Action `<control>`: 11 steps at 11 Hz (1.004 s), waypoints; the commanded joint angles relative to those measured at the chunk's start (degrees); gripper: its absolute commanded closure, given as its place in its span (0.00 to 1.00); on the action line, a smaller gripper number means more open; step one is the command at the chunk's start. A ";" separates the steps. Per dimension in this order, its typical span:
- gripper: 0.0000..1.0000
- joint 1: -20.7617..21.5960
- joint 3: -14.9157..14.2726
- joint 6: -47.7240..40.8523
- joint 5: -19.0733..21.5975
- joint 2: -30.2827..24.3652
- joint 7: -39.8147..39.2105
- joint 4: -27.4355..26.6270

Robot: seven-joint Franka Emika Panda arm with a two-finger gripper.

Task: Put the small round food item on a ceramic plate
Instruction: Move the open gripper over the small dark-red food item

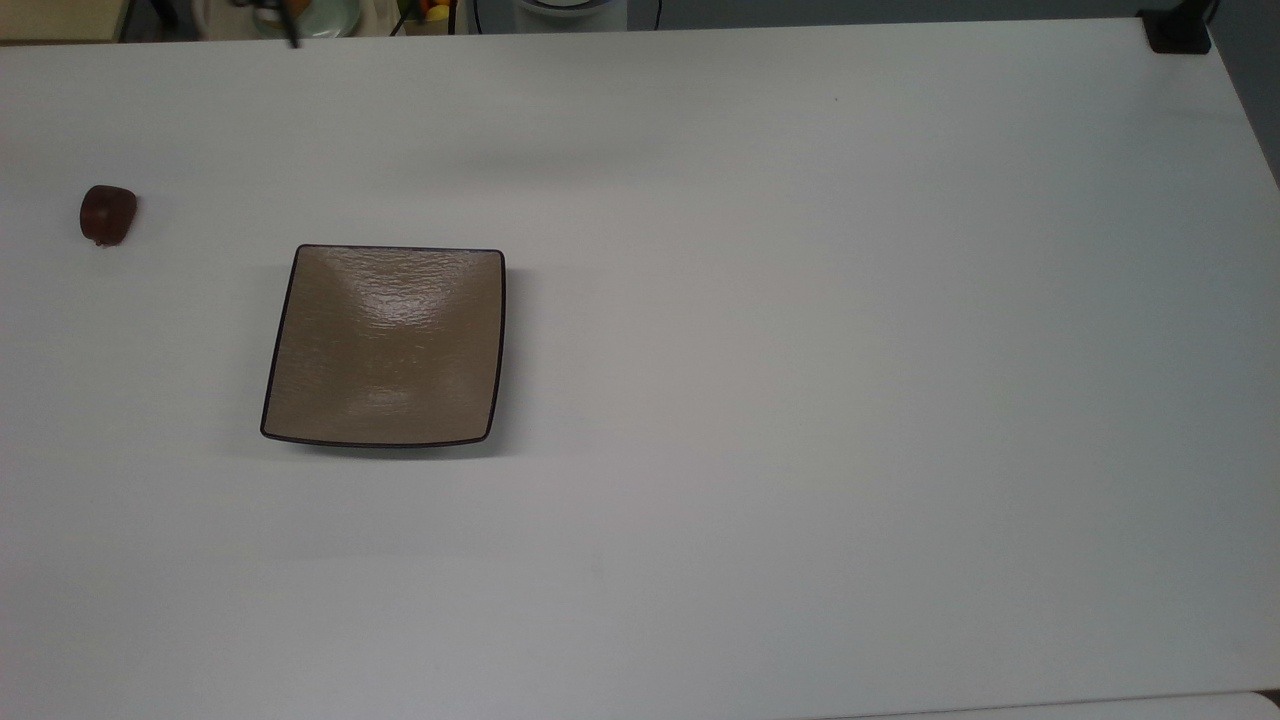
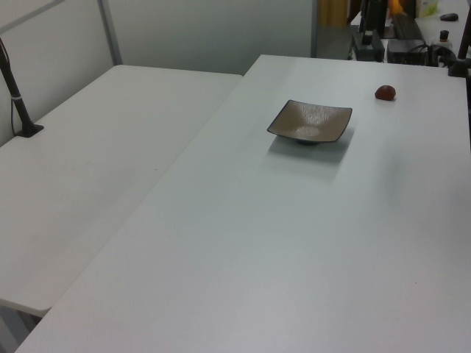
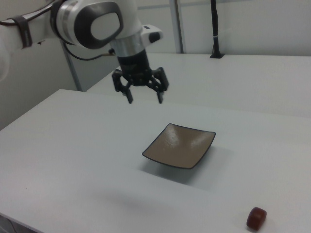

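Note:
The small round food item (image 1: 107, 214), a dark reddish-brown lump, lies on the white table near the top view's left edge, well apart from the plate. It also lies at the right view's lower right (image 3: 256, 217) and the left view's far right (image 2: 385, 92). The ceramic plate (image 1: 385, 345) is square and tan with a dark rim, and nothing lies on it (image 3: 180, 145) (image 2: 310, 121). My gripper (image 3: 145, 100) hangs open in the air with nothing between its fingers, above the table and up-left of the plate in the right view. A dark fingertip (image 1: 292, 38) pokes in at the top view's upper edge.
A pale green dish (image 1: 335, 14) with orange food sits past the table's far edge in the top view. A black clamp (image 1: 1178, 30) grips the table's top-right corner. A second white table (image 2: 110, 147) adjoins on the left view's left, with a black post (image 2: 18, 99).

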 commanded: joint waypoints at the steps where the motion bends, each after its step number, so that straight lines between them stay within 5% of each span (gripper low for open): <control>1: 0.00 -4.47 -1.57 5.97 0.15 2.79 -5.64 -0.53; 5: 0.00 -9.50 -4.28 15.20 0.15 9.38 -6.88 -0.62; 11: 0.00 -15.12 -4.38 18.47 -0.64 17.81 -9.33 -0.53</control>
